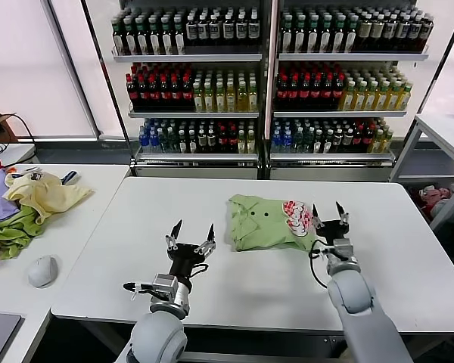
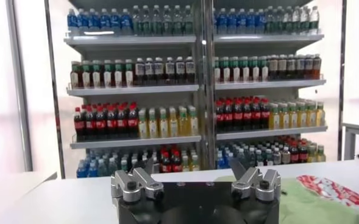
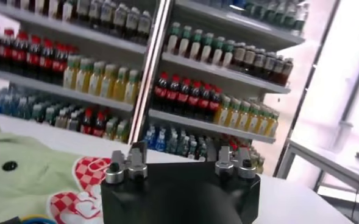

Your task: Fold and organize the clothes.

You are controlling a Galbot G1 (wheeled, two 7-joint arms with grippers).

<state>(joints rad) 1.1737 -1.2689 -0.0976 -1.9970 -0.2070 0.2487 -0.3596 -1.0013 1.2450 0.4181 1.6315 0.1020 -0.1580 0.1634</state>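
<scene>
Grippers sit nearest the robot, both raised over the front half of the white table (image 1: pixel 250 295). The left gripper (image 1: pixel 190 234) hovers above bare tabletop just beside the shirt's left edge, its two pointed fingers spread wide with nothing between them; the left wrist view shows the same open gap between its finger mounts. The right gripper (image 1: pixel 328 212) stands at the shirt's right edge, close by the red-and-white print patch (image 1: pixel 297 215), jaws likewise spread and empty, not touching the fabric as far as can be told. Between and slightly beyond the two lies the light green shirt (image 1: pixel 261 223), folded into a compact, roughly rectangular bundle near the middle of the table, collar toward the left side and small dark buttons showing on top. On a second table (image 1: pixel 76 249) to the left rest a white mouse (image 1: pixel 42 270) near its front edge and, farther back, a heap of pale yellow, purple and darker green garments (image 1: pixel 30 204). Behind both tables stand shelves of bottled drinks (image 1: pixel 265 76), filling the back of the scene.
</scene>
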